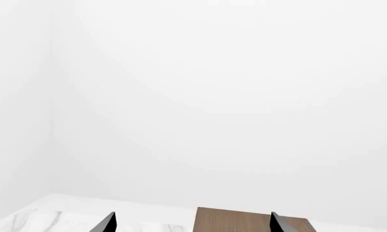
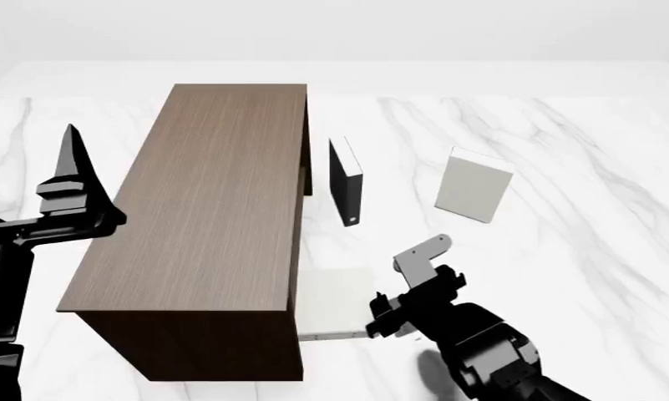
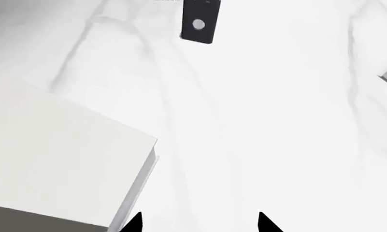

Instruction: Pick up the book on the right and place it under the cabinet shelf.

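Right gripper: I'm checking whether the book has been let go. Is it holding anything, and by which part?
Nothing. The right gripper is open with bare marble between its fingers; the book lies flat beside it, partly under the cabinet shelf.

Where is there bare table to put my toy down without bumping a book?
Best spot: the marble table right of the pale grey book, out to the edge. There is also bare marble behind the black book. It is crowded by the cabinet shelf, where the off-white book lies with the right gripper beside it.
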Available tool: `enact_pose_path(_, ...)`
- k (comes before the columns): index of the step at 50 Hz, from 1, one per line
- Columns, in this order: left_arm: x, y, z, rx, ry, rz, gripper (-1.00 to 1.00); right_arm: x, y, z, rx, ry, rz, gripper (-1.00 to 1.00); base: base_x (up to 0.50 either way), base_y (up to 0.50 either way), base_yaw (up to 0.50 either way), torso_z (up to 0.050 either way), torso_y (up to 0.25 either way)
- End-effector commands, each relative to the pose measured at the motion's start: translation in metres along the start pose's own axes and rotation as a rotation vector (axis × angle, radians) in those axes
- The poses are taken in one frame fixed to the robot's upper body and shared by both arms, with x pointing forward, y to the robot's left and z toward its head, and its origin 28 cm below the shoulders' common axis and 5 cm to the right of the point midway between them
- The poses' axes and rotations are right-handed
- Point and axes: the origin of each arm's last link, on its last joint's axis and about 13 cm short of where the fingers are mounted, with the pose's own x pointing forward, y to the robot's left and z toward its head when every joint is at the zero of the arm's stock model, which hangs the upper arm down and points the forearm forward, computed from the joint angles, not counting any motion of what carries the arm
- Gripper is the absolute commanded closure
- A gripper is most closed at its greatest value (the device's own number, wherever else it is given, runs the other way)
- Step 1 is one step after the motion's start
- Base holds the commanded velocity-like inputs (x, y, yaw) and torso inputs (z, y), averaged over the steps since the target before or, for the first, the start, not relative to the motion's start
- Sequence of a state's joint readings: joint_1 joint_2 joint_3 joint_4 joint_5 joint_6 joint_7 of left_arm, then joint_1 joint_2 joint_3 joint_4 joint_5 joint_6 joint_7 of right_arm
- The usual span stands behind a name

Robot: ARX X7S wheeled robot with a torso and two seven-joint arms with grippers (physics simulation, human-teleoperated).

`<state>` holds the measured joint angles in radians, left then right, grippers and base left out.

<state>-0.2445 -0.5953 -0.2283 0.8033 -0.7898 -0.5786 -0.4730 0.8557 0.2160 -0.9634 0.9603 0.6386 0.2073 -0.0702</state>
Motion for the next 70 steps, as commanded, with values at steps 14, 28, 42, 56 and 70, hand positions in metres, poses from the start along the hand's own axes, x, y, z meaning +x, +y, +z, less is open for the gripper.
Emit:
enact_pose_path(14,0.000,0.000,0.000,-0.001,-0.002,-0.001,-1.00,0.010,0.029,0.008,-0.006,-0.019,0.128,-1.00,0.00,0.00,0.00,0.000,-0.001)
enact_pose_path(28,0.000,0.000,0.001,-0.001,-0.002,-0.002,-1.00,0.008,0.036,0.012,-0.009,-0.041,0.187,-1.00,0.00,0.00,0.00,0.000,-0.001)
enact_pose_path(42,0.000,0.001,0.000,-0.003,-0.002,-0.001,-1.00,0.014,0.044,0.015,-0.030,-0.038,0.225,-1.00,0.00,0.00,0.00,0.000,0.000)
enact_pose_path(56,0.000,0.001,0.001,-0.004,0.000,0.000,-1.00,0.023,0.055,0.021,-0.045,-0.045,0.268,-1.00,0.00,0.00,0.00,0.000,0.000)
enact_pose_path(70,0.000,0.001,0.001,-0.005,-0.001,0.001,-1.00,0.023,0.069,0.022,-0.067,-0.043,0.323,-1.00,0.00,0.00,0.00,0.000,0.000)
